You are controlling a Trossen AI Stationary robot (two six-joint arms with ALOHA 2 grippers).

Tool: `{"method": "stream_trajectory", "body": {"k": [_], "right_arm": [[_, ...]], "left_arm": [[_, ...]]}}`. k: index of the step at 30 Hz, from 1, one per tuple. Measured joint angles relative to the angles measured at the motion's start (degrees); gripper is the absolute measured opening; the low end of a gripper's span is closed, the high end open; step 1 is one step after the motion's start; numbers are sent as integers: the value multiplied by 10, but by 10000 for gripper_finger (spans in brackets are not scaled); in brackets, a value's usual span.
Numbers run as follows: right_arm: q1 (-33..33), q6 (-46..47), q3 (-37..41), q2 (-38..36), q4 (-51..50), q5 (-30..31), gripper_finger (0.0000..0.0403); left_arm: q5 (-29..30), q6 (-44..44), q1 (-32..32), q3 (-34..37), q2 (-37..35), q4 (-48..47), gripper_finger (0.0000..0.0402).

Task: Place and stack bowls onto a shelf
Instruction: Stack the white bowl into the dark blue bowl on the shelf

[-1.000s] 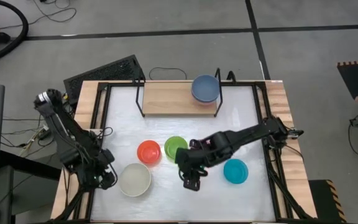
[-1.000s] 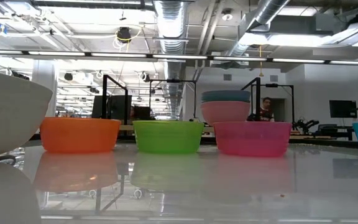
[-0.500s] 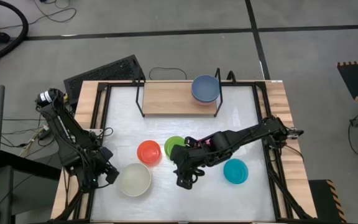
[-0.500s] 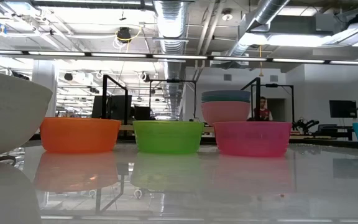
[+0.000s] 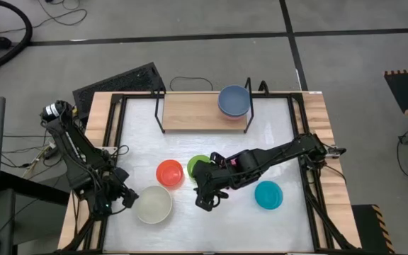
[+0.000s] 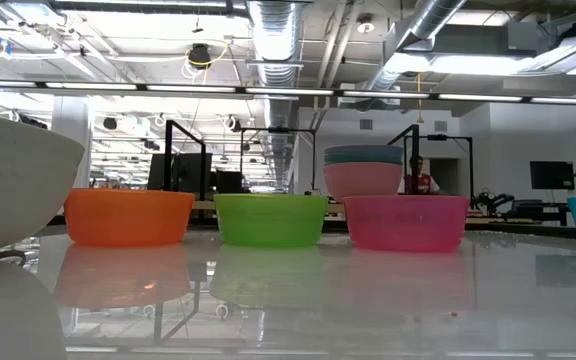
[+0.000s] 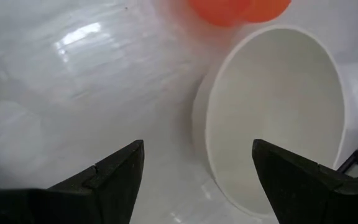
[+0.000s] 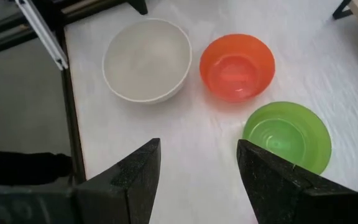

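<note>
The shelf (image 5: 190, 112) stands at the table's far middle, with a blue bowl (image 5: 233, 100) nested in a pink one (image 6: 363, 180) at its right end. On the table sit the cream-white bowl (image 5: 152, 204), red-orange bowl (image 5: 169, 173), lime green bowl (image 5: 197, 165), teal bowl (image 5: 268, 195) and magenta bowl (image 6: 406, 222); my right arm hides the magenta one from above. My left gripper (image 7: 197, 168) is open just left of the cream-white bowl (image 7: 278, 118), touching nothing. My right gripper (image 8: 197, 168) hangs open above the table, on the near side of the lime green bowl (image 8: 286, 137).
A black frame rail (image 5: 108, 134) borders the white tabletop, with wood strips outside it. A dark keyboard-like slab (image 5: 115, 83) lies past the far left corner. Bare tabletop (image 5: 211, 230) stretches along the near edge and between the shelf and the bowls.
My right gripper has swung a little toward the table's left edge, staying above the table and open. My left gripper has rolled at the wrist beside the cream-white bowl. The bowls have stayed where they were.
</note>
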State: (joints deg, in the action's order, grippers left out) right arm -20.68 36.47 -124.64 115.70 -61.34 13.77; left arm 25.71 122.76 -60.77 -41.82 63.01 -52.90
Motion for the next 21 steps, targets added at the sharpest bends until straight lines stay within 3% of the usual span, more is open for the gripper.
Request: {"method": "stream_trajectory", "body": {"k": [12, 21], "right_arm": [[-12, 35, 40, 0, 16, -2, 239], [-14, 41, 40, -1, 21, -2, 239]], "left_arm": [[-24, -32, 28, 0, 75, 27, 284], [-73, -42, 34, 0, 123, 76, 283]]}}
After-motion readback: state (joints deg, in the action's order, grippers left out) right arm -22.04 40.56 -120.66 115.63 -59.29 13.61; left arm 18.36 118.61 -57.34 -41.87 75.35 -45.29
